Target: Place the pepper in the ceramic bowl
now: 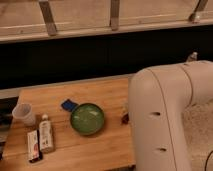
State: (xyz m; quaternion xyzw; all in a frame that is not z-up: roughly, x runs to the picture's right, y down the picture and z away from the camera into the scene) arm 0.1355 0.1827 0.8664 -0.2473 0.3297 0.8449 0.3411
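Big white arm (pixel 165 120) blocks the right side of the table (pixel 100 90), crowding the pepper (pixel 125 118); the gripper is out of view. Bare wood behind the ceramic bowl (pixel 87 118); cup (pixel 24 114) and bottle (pixel 46 132) crowd the left.
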